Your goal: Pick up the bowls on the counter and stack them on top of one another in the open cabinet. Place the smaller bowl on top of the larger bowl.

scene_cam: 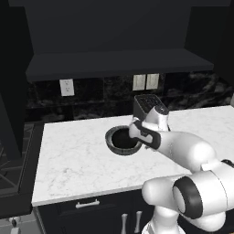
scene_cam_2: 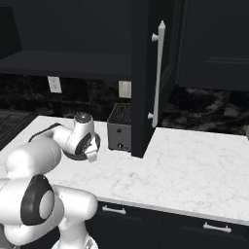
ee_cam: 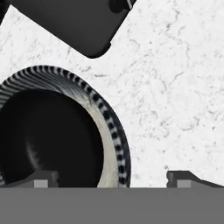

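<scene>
The wide-open, empty fingers (ee_cam: 41, 178) are being straddled over the rim of the rigid, likely slippery ribbed grey bowl (ee_cam: 107, 120), nesting the glossy black bowl (ee_cam: 48, 140).

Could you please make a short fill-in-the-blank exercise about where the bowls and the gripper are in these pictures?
1. The black bowl sits inside the ____ bowl.
2. Both bowls stand on the ____, not in the cabinet.
3. The gripper jaws are ____.
4. The dark box behind the grey bowl is a ____.

Missing words: grey; counter; open; toaster
</scene>
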Tool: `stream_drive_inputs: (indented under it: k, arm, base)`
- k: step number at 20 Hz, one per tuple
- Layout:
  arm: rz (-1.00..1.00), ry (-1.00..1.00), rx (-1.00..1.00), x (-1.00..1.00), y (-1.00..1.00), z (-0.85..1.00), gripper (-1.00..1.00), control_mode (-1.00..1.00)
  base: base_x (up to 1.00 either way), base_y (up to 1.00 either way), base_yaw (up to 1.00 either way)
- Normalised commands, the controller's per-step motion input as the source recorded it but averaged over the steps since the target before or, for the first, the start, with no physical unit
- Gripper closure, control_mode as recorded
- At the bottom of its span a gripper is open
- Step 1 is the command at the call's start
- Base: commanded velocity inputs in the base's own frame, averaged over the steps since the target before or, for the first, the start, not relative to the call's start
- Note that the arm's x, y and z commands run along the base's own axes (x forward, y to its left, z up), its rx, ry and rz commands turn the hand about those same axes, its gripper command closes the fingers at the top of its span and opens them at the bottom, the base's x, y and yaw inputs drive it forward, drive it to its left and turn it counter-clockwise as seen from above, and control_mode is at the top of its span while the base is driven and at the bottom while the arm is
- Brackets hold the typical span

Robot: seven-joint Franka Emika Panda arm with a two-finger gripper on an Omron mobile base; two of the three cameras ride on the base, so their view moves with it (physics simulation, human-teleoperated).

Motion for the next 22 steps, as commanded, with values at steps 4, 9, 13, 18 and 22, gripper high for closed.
stream_drive_inputs:
  k: [4, 9, 13, 18, 22]
  arm:
    - [0.05, 0.01, 0.00, 0.22, 0.00, -0.20, -1.00, -1.00]
    - [0.03, 0.05, 0.00, 0.27, 0.08, -0.27, -1.00, -1.00]
    - [0.02, 0.07, -0.01, 0.25, 0.12, -0.20, -1.00, -1.00]
    - [0.01, 0.09, -0.03, 0.20, 0.26, -0.33, -1.00, -1.00]
    - [0.00, 0.08, 0.00, 0.04, 0.29, -0.24, 1.00, -1.00]
  base:
    - [0.00, 0.00, 0.00]
    - [0.00, 0.00, 0.00]
    - [0.00, 0.00, 0.00]
    - [0.00, 0.00, 0.00]
    - [0.00, 0.00, 0.00]
